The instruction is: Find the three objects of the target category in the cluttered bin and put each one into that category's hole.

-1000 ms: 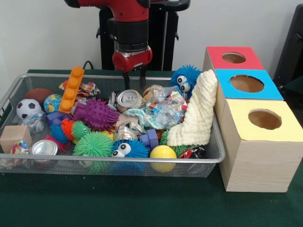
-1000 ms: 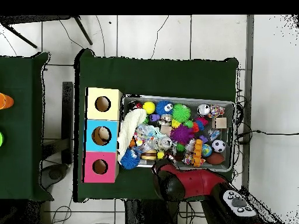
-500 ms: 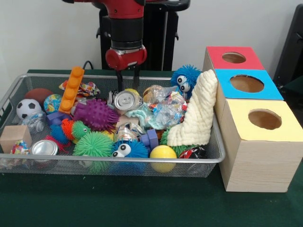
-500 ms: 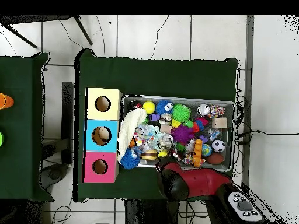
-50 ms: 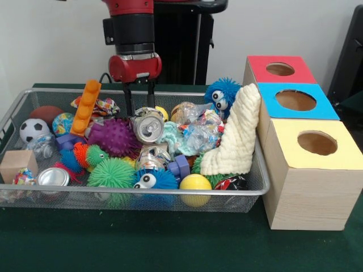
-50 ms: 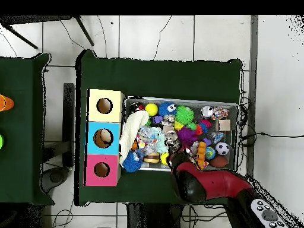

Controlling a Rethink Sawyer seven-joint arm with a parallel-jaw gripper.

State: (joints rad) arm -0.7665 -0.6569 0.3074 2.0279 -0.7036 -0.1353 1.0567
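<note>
My gripper (image 5: 140,111) hangs over the back middle of the wire bin (image 5: 170,191), open at a crushed silver can (image 5: 147,126) whose top faces the front. The can lies just right of the purple spiky ball (image 5: 115,136). A second crushed can (image 5: 152,157) lies in the pile below it, and a third can (image 5: 53,177) lies at the front left corner. Three hole boxes stand to the right: red (image 5: 280,69), blue (image 5: 295,100) and yellow (image 5: 317,143). In the overhead view the arm (image 6: 199,184) reaches in over the bin's lower edge, with the can (image 6: 173,142) just beyond it.
The bin is packed with spiky balls, an orange brick (image 5: 86,106), a soccer ball (image 5: 33,129), a wooden cube (image 5: 16,164), a yellow ball (image 5: 195,183) and crinkled plastic bags (image 5: 198,133). A cream cloth (image 5: 235,136) leans on the bin's right wall beside the boxes.
The arm has moved left across the bin. The can has shifted a little, and its top still faces the front.
</note>
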